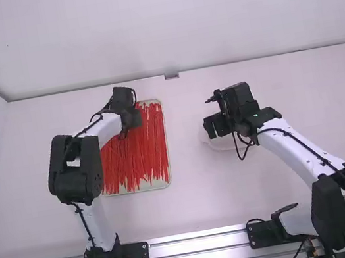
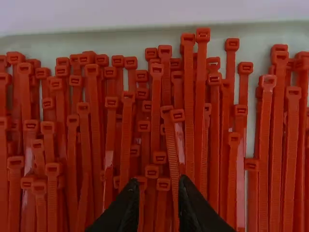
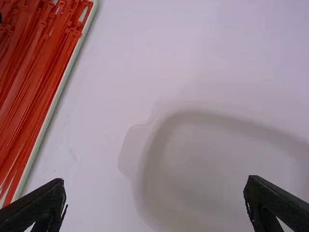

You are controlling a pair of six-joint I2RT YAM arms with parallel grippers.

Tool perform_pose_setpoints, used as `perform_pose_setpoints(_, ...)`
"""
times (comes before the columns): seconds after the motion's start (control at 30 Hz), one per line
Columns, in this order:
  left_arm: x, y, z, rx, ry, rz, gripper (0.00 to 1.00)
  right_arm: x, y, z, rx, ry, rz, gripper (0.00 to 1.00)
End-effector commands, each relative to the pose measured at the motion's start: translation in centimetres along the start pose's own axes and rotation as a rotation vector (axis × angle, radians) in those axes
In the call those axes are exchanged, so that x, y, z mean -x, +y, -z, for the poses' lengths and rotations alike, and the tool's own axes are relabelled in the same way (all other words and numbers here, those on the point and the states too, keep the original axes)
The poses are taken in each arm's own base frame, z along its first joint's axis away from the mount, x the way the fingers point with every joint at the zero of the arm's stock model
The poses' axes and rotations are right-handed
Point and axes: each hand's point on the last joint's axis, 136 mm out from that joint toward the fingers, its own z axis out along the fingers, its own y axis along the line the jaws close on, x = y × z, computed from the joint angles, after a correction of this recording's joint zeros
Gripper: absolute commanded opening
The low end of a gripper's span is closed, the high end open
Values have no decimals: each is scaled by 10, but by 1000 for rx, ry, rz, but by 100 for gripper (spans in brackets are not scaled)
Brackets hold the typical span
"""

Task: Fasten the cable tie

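The left gripper (image 1: 132, 121) hangs over the far part of a shallow pale tray (image 1: 169, 169) that is packed with red cable ties (image 1: 138, 155). The ties lie roughly parallel in a loose heap, overlapping one another. In the left wrist view its two black fingers (image 2: 129, 208) stand a little apart, released, with several ties (image 2: 96, 121) running under and between the tips. It cannot be told whether the tips touch the heap. Beyond the fingertips the square heads of the ties end just short of the tray's pale rim (image 2: 120, 38). The right gripper (image 1: 219, 122) is well apart from the tray, out over the white table (image 1: 250, 75), above a small pale dish (image 1: 210, 146). In the right wrist view its fingers (image 3: 41, 205) are spread wide and hold nothing. The dish's rounded wall (image 3: 145, 159) and a small tab on its rim lie directly beneath them. Off to the side of that gripper, the tray's edge (image 3: 63, 87) and the ties (image 3: 24, 63) in it show.
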Motion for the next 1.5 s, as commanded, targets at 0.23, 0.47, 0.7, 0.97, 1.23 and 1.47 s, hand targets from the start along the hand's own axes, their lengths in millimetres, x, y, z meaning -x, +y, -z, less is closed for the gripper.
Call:
perform_pose_setpoints(0.23, 9, 12, 6, 22, -41, -44, 22, 9, 2, 1, 2, -12, 4, 98)
perform_pose_setpoints(0.47, 3, 22, 2, 31, -29, -42, 23, 9, 6, 1, 7, -11, 16, 98)
perform_pose_setpoints(0.7, 3, 24, 1, 33, -28, -37, 24, 9, 13, 0, 17, -13, 39, 98)
perform_pose_setpoints(0.97, -2, 18, -4, 18, -15, -49, 22, 9, 12, 0, 16, -15, 34, 98)
perform_pose_setpoints(1.23, -4, 13, -5, -6, -16, -51, 22, 9, 13, 0, 16, -13, 34, 98)
perform_pose_setpoints(1.47, -7, 15, -7, -4, -16, -55, 24, 9, 12, 0, 16, -12, 33, 98)
